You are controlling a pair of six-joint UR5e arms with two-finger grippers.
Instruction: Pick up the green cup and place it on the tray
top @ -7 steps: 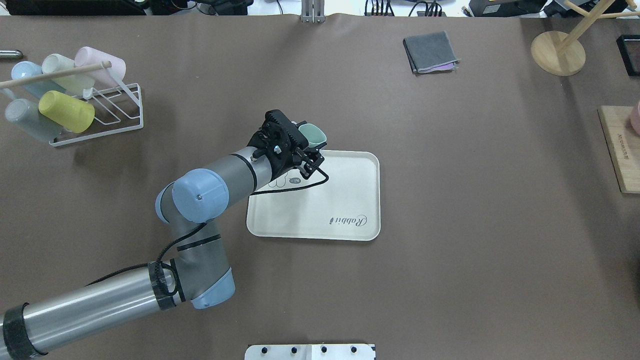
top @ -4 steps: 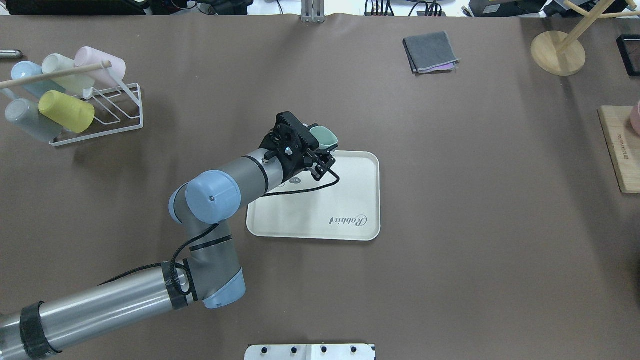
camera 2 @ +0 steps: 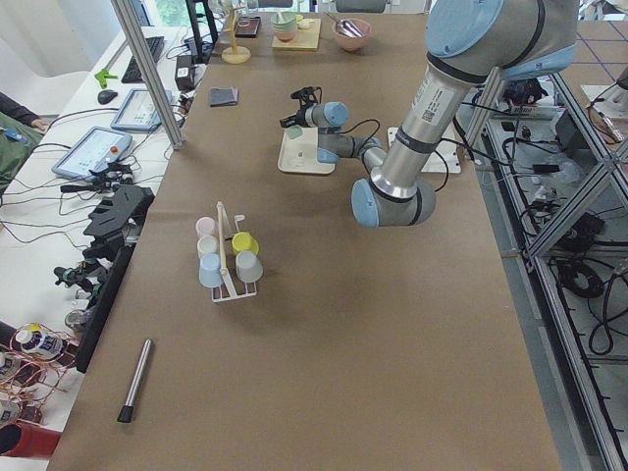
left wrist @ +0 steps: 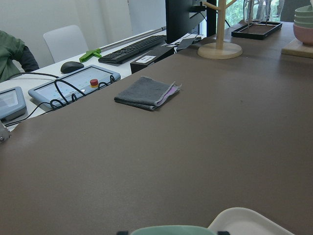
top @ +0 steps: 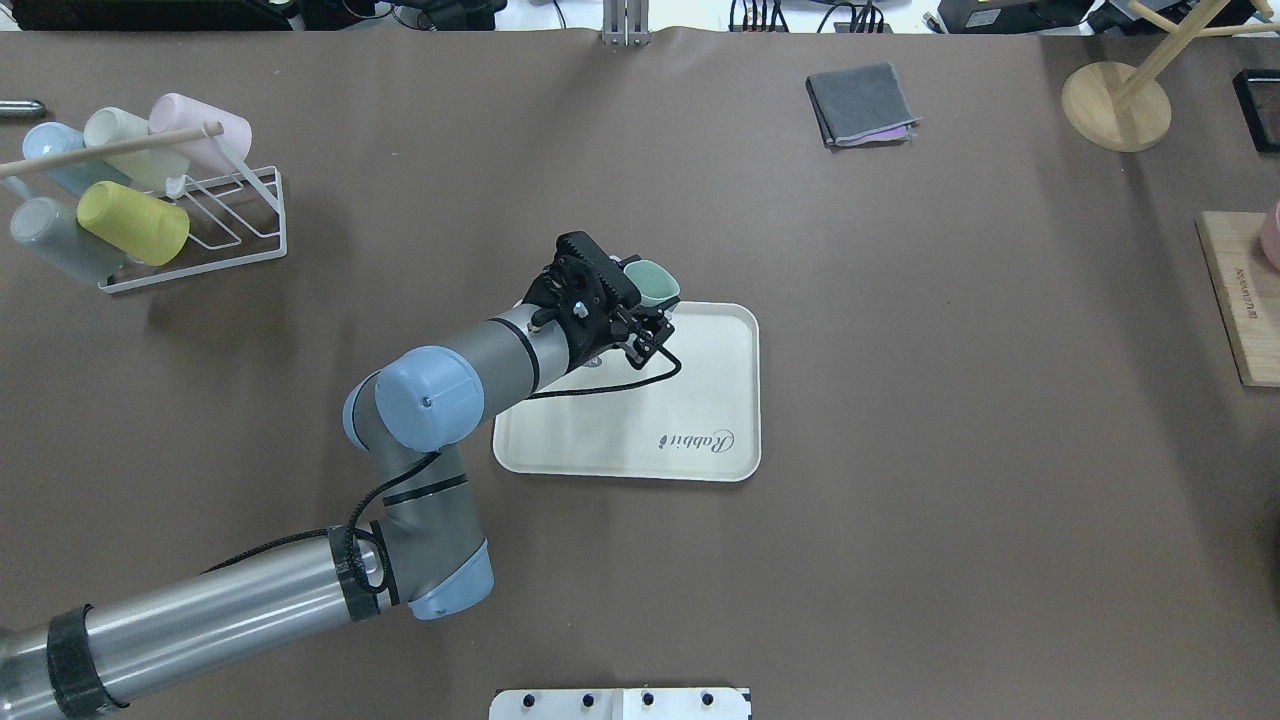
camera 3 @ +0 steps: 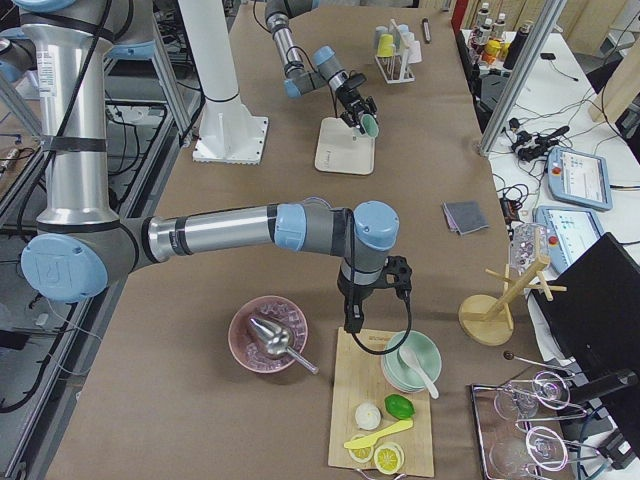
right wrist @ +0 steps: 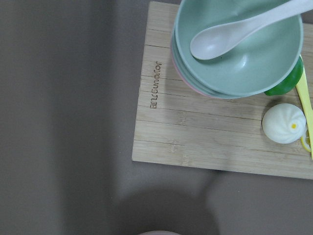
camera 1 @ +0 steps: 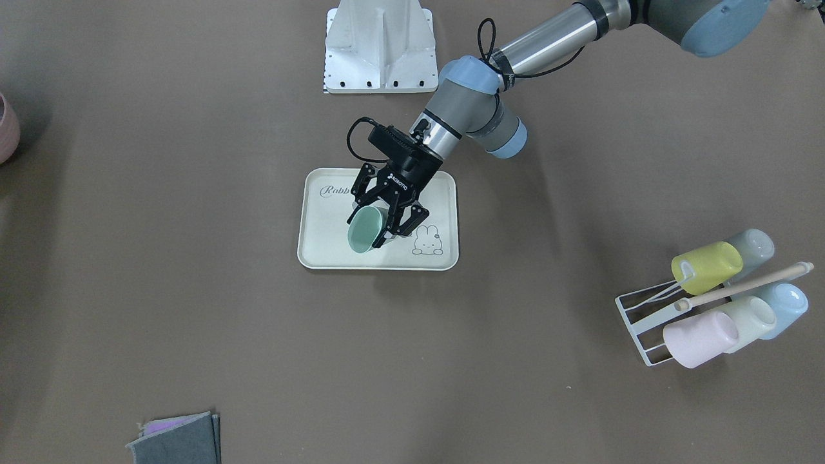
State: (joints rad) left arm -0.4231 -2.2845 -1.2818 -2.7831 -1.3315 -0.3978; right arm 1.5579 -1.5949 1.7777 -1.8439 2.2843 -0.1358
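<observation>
Two arms stood at the brown table (top: 900, 400). The left arm (top: 250, 600) came in from the robot's edge near the left end and reached to the middle of the tabletop. The right arm (camera 3: 220, 228) stretched toward the right end. The tray (top: 700, 400) lay flat near the middle of the tabletop, its long sides parallel to the far edge. A wooden board (top: 1240, 310) sat at the right end, carrying stacked bowls (right wrist: 234, 54) with a white spoon (right wrist: 230, 34) in the top one. A white wire rack (top: 240, 215) stood near the far left corner and held five cups upside down. A folded grey cloth (top: 860, 103) lay close to the far edge, right of the middle. The green cup (camera 1: 362, 233) hung over the tray, lifted clear of it in the side views and tipped so that its mouth faced the far edge. The left gripper (camera 1: 376, 230) was clamped on the cup, a finger pressed against either side of its wall. The right gripper (camera 3: 352, 318) pointed down above the board's edge. It showed only in the side view, with its fingers apart.
</observation>
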